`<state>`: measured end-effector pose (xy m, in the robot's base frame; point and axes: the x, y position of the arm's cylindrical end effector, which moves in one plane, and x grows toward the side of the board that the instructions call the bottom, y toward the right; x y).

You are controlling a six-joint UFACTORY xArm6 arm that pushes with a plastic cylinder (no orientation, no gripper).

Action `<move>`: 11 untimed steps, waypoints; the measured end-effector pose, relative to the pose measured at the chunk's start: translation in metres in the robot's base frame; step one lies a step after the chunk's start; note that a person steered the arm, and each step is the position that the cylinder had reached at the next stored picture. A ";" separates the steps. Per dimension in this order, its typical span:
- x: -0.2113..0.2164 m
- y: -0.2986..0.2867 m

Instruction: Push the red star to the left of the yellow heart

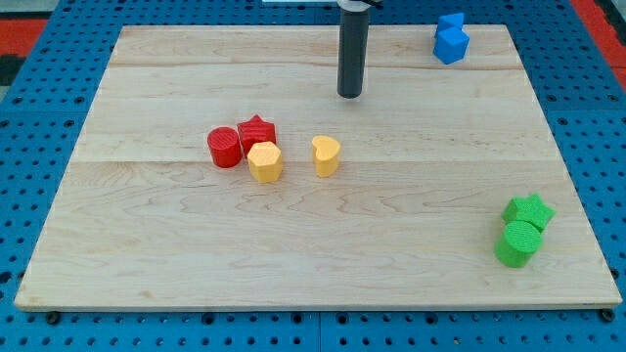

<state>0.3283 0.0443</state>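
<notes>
Sitting near the view's bottom right are a green cylinder and a green star, touching. Farther up, the bumpy red star is touching a red cylinder and a yellow hexagon, left of the yellow heart. Beyond them, my tip is standing bare, touching no block.

A single camera looked down at a slant from beyond the near edge of the wooden counter, facing toward its far edge at the view's top. It stood far enough back to take in nearly the whole counter, with blue pegboard showing around it. The rod entered from the view's top, cut off by the frame.
</notes>
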 end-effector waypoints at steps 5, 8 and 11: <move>-0.008 -0.215; 0.066 -0.146; 0.097 -0.040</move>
